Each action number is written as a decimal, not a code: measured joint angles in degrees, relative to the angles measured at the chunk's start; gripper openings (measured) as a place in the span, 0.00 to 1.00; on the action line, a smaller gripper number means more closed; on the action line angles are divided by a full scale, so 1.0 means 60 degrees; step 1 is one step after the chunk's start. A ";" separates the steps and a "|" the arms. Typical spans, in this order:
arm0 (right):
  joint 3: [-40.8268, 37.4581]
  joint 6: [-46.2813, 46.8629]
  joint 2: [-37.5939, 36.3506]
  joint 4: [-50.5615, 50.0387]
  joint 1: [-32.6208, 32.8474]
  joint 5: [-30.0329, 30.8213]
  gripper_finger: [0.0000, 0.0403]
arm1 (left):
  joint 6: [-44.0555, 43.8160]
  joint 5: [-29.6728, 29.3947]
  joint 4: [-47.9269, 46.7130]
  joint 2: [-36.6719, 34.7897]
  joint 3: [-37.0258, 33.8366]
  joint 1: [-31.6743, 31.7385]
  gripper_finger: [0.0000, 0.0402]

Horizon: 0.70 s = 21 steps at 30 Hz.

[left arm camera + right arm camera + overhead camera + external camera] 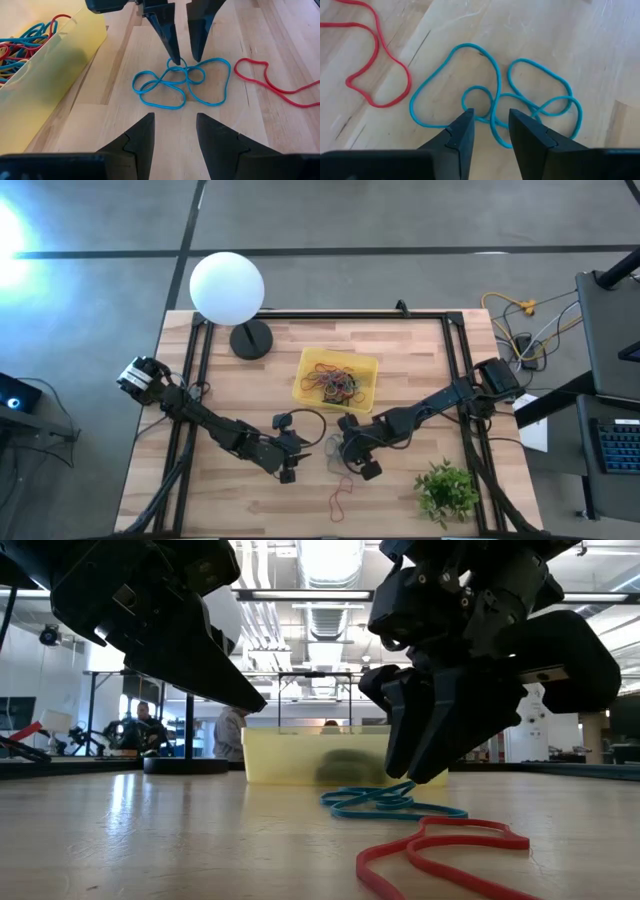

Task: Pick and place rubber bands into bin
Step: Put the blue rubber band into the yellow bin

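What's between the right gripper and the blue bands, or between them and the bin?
Nothing visible. The right gripper is down on the blue rubber bands, fingers straddling a strand. Bare wood separates the bands from the yellow bin. The red band lies on the far side, away from the bin.

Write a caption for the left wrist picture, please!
Right gripper straddles tangled blue rubber bands beside the yellow bin.

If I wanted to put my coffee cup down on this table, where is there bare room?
Bare wood lies right of the bin, up to the table's far right corner, and in the near left corner beside the left arm. The middle is crowded: both end effectors, left and right, flank the blue rubber bands, with a red band nearby.
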 joint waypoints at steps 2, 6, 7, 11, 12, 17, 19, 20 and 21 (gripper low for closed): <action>-0.0017 0.0005 -0.0001 -0.0001 0.0004 -0.0002 0.26 | 0.0000 0.0000 0.0000 0.0000 0.0000 0.0000 0.32; -0.0134 -0.0020 -0.0015 0.0004 0.0007 -0.0002 0.25 | 0.0000 0.0000 0.0000 0.0000 0.0000 0.0000 0.32; -0.0170 -0.0017 -0.0015 0.0004 0.0004 0.0001 0.24 | 0.0000 0.0000 0.0000 0.0000 0.0000 0.0000 0.32; -0.0274 0.0012 -0.0015 0.0003 0.0007 0.0325 0.23 | 0.0000 0.0000 0.0000 0.0000 0.0000 0.0000 0.32; -0.0279 0.0023 -0.0015 0.0008 0.0007 0.0416 0.23 | 0.0000 0.0000 0.0000 0.0000 0.0000 0.0000 0.32; -0.0308 0.0045 -0.0015 0.0022 0.0000 0.0500 0.21 | 0.0000 0.0000 0.0003 0.0002 0.0000 0.0000 0.32; -0.0312 0.0045 -0.0015 0.0038 0.0000 0.0500 0.20 | 0.0000 0.0000 0.0004 0.0000 0.0000 0.0000 0.32; -0.0321 0.0045 -0.0015 0.0047 0.0000 0.0502 0.20 | 0.0000 0.0000 0.0004 0.0000 0.0000 0.0002 0.32; -0.0328 0.0045 -0.0015 0.0047 -0.0002 0.0508 0.20 | 0.0000 0.0000 0.0004 0.0003 0.0000 0.0000 0.32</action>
